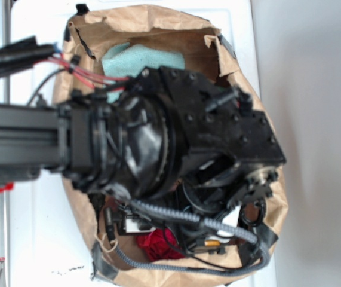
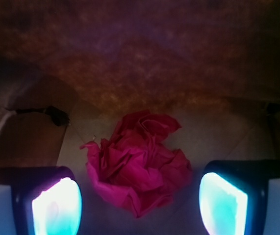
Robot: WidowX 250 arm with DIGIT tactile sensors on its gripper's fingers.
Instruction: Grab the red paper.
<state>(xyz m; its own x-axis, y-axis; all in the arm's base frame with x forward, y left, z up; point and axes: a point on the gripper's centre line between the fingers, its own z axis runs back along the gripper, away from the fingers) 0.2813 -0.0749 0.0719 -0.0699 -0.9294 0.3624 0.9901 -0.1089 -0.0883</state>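
Hand (image 2: 140,196) wide apart, grasping nothing, inside brown paper bag (image 1: 134,24). Red paper (image 2: 139,161) sits between fingers (image 2: 56,205). Go lower, stay centered, then squeeze softly.

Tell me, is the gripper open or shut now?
Open. In the wrist view the two fingers stand far apart, and the red paper lies between them, untouched.

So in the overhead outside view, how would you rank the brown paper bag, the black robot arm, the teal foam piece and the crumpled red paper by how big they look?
1. Brown paper bag
2. Black robot arm, nearer the camera, so unsure
3. Teal foam piece, partly hidden
4. Crumpled red paper, partly hidden
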